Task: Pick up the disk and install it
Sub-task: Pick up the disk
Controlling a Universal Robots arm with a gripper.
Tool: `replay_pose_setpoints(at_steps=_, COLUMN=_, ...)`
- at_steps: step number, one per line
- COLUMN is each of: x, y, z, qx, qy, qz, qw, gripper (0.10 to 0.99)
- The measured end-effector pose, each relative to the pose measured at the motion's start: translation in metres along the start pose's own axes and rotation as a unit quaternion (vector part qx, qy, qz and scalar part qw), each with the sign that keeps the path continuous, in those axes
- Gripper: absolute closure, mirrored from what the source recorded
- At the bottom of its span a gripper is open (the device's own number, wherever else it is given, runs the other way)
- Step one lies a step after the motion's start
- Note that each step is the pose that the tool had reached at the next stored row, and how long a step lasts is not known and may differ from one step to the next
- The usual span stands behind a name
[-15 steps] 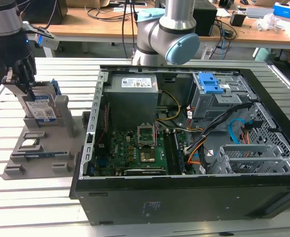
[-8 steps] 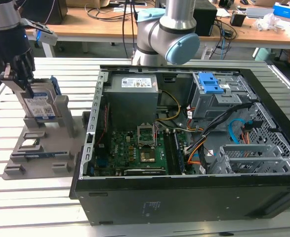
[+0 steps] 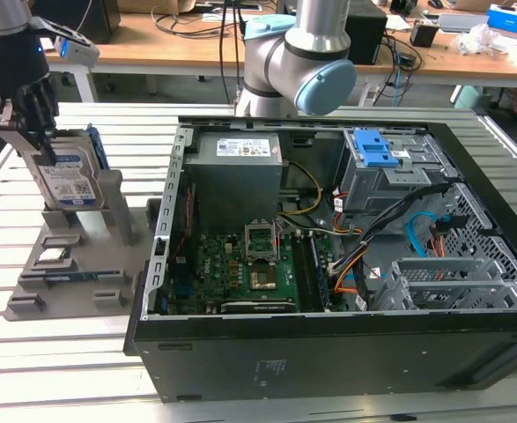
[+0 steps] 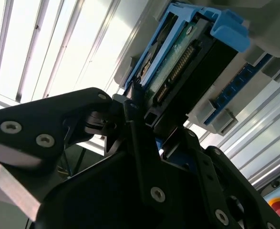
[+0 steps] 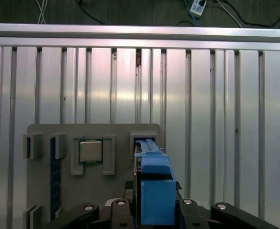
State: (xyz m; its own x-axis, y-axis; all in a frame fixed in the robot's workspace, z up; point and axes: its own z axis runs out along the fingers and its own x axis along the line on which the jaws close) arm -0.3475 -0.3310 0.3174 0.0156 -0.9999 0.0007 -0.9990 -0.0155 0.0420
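The disk (image 3: 64, 181), silver with a white-and-blue label and a blue bracket, stands on edge in a slot of the grey holder (image 3: 73, 264) at the exterior view's left. My gripper (image 3: 31, 132) comes down on its upper edge, shut on the disk. In the first wrist view the blue bracket of the disk (image 5: 156, 186) sits between the two dark fingers. The second wrist view shows the disk (image 4: 178, 62) from its connector edge, with a finger (image 4: 137, 138) against it.
The open computer case (image 3: 328, 220) lies at the exterior view's right of the holder, with a drive cage and blue latch (image 3: 372, 150) at its back. On the holder lie a square silver chip (image 5: 90, 151) and a blue-edged memory stick (image 5: 55, 176). The table is slatted metal.
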Motion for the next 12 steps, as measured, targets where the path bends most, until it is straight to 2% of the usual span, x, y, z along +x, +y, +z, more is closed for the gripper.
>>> replay_pose_setpoints(at_steps=12, x=-0.0012, y=0.0007, z=-0.0168, qx=0.0001, qy=0.0000, qz=0.000, qw=1.0000, gripper=0.722)
